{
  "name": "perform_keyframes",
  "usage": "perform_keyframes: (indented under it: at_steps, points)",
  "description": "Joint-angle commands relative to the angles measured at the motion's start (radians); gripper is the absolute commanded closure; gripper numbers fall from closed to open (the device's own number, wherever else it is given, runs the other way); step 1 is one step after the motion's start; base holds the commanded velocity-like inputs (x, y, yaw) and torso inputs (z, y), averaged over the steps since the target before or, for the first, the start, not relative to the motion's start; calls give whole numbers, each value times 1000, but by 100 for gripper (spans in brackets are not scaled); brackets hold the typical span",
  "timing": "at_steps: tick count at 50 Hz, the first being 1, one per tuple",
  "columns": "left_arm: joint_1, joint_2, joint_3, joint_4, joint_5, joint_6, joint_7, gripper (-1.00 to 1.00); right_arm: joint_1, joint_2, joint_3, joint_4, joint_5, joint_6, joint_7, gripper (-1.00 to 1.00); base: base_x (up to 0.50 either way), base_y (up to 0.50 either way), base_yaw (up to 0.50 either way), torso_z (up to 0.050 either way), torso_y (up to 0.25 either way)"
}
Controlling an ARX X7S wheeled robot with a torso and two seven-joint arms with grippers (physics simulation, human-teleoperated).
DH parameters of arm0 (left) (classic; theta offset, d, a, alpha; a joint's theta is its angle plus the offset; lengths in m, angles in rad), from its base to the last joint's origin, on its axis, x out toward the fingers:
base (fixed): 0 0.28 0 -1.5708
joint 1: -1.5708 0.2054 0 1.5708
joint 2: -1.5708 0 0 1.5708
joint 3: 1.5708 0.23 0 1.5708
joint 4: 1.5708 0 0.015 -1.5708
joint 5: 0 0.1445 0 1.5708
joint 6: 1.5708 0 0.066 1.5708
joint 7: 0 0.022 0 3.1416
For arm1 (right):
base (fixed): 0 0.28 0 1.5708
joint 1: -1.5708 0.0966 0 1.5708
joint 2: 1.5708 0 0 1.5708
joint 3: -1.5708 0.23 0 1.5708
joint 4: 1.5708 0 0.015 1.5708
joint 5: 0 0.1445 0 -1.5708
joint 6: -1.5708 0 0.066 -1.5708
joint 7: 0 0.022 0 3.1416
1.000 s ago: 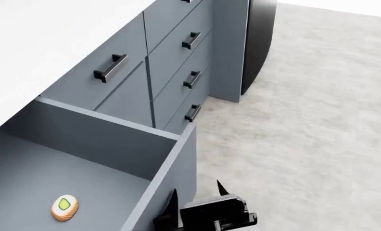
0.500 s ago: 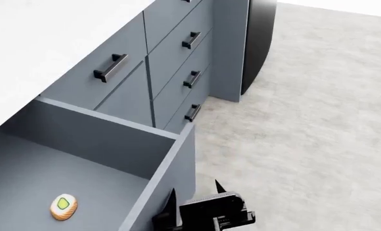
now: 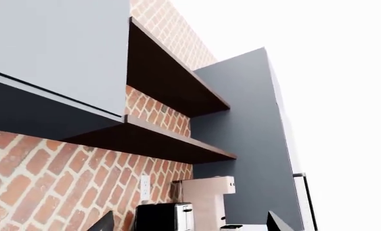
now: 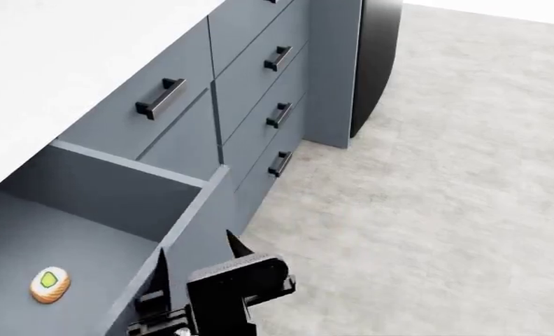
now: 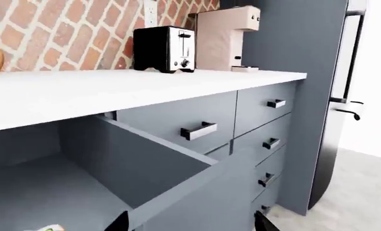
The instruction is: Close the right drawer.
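The right drawer [image 4: 100, 189] is a deep blue-grey box standing pulled out at the lower left of the head view. A sushi piece [image 4: 50, 285] lies on its floor. My right gripper [image 4: 196, 246] is open, with both fingers at the outer face of the drawer's front panel [image 4: 202, 217]. The right wrist view shows the same panel [image 5: 209, 197] beyond the two fingertips of the right gripper [image 5: 192, 222]. The bar handle is hidden. My left gripper [image 3: 190, 224] is open and empty. It points up at wall shelves and is out of the head view.
The white countertop [image 4: 53, 63] runs above the drawer. Narrow stacked drawers with black handles [image 4: 279, 59] are further along, then a black fridge [image 4: 375, 63]. Grey floor [image 4: 427, 210] lies to the right. A toaster [image 5: 165, 48] and a coffee machine [image 5: 222, 38] stand on the counter.
The drawer front has slid left, towards the cabinet, so less of the drawer stands out. My right gripper moved left with it. The sushi piece shifted left too.
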Motion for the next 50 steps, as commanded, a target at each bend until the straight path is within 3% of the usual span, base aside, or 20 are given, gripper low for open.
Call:
perform_keyframes:
  at_steps: [1, 6, 10, 15, 19, 24, 26, 37, 38, 44, 50]
  points:
    - [90, -85, -35, 20, 34, 34, -106, -100, 47, -51, -86, -278, -187, 37, -18, -100, 0, 0, 0, 0, 0]
    - [98, -89, -41, 16, 38, 44, -113, -100, 74, -51, -84, -310, -206, 27, 22, -100, 0, 0, 0, 0, 0]
    - [85, -63, -34, 9, 45, 35, -93, -100, 126, -51, -68, -340, -300, -79, 178, -100, 0, 0, 0, 0, 0]
    - [58, -25, -17, 19, 50, -14, -57, -100, 147, 190, 114, -876, -677, -48, 594, -100, 0, 0, 0, 0, 0]
    - [37, 5, -2, 22, 51, -44, -28, -100, 136, 305, 220, -1123, -760, -4, 707, -100, 0, 0, 0, 0, 0]
    - [19, 25, 9, 35, 53, -80, -5, -100, 233, 405, 233, -1219, -678, 195, 659, -100, 0, 0, 0, 0, 0]
    - [15, 29, 10, 45, 56, -87, -1, -100, 248, 442, 246, -1225, -645, 196, 643, -100, 0, 0, 0, 0, 0]
    - [-30, 59, 20, 63, 29, -94, 55, -100, 181, 661, 247, -1527, -847, 464, 735, -100, 0, 0, 0, 0, 0]
    - [-32, 62, 21, 60, 28, -93, 59, -100, 143, 723, 228, -1560, -891, 510, 745, -100, 0, 0, 0, 0, 0]
    - [-80, 105, 43, 70, 20, -138, 108, -100, 36, 855, 189, -1594, -971, 516, 801, -100, 0, 0, 0, 0, 0]
    - [-128, 147, 66, 72, 8, -197, 155, -100, -141, 962, 101, -1639, -1255, 395, 963, -100, 0, 0, 0, 0, 0]
